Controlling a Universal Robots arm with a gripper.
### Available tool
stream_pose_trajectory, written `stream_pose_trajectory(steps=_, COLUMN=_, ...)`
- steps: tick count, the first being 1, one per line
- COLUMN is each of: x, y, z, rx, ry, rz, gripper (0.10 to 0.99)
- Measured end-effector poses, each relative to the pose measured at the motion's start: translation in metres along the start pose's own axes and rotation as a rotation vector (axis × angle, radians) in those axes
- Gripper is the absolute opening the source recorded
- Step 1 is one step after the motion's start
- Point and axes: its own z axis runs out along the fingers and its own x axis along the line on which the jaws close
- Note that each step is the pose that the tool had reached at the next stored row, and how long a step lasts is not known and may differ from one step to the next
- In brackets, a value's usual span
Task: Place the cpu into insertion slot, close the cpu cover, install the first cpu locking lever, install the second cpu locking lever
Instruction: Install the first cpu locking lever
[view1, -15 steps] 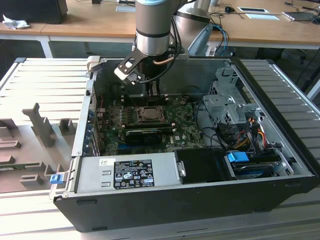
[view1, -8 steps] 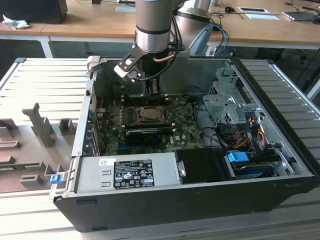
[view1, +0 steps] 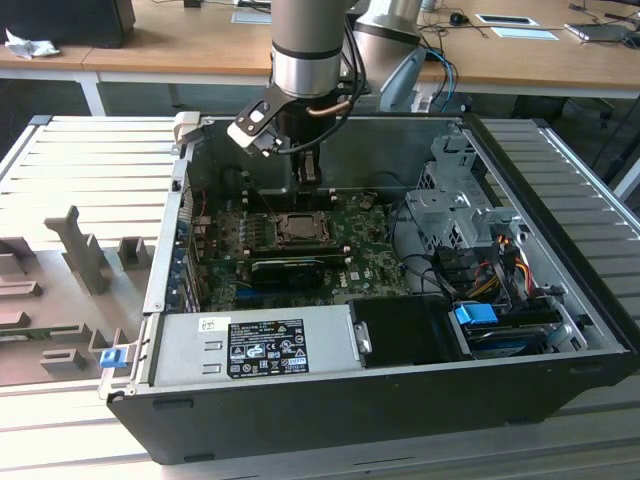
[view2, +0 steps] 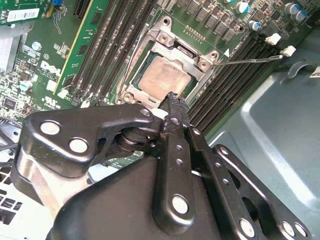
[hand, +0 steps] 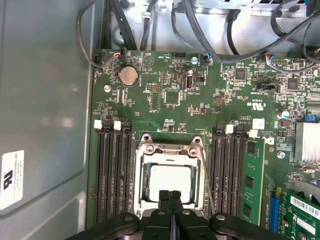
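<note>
The cpu (view2: 162, 75) (hand: 170, 181) lies flat in the insertion slot (view1: 298, 228) on the green motherboard, its pale metal top showing. The cpu cover (view2: 200, 61) (hand: 170, 149) is down around it, and the chip shows through the cover's window. A thin wire locking lever (view2: 250, 60) (hand: 206, 187) sticks out from the socket over the memory slots, unlatched. My gripper (view1: 308, 178) (view2: 173, 97) (hand: 170, 194) is shut with nothing in it. Its joined fingertips hover just above one edge of the socket.
Black memory slots flank the socket, with one green memory stick (hand: 251, 180) fitted. Inside the case are a grey power supply (view1: 260, 345), a drive cage (view1: 450, 200) and loose cables (view1: 490, 270). The case wall (hand: 45, 100) stands close beside the board. Grey fixtures (view1: 80, 250) rest outside the case.
</note>
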Motion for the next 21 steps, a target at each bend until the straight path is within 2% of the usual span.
stream_pose_trajectory(steps=4, x=0.0002, y=0.0002, z=-0.0067, rx=0.0, ry=0.0, rz=0.0, gripper=0.106)
stream_pose_trajectory(steps=8, x=0.0007, y=0.0008, z=-0.0318, rx=0.0, ry=0.0, rz=0.0, gripper=0.106)
stream_pose_trajectory(steps=12, x=0.001, y=0.0012, z=-0.0452, rx=0.0, ry=0.0, rz=0.0, gripper=0.106)
stream_pose_trajectory(steps=14, x=0.001, y=0.0011, z=-0.0469, rx=0.0, ry=0.0002, rz=-0.003, gripper=0.106)
stream_pose_trajectory(steps=21, x=0.0011, y=0.0007, z=-0.0465, rx=0.003, ry=-0.0007, rz=-0.12, gripper=0.106)
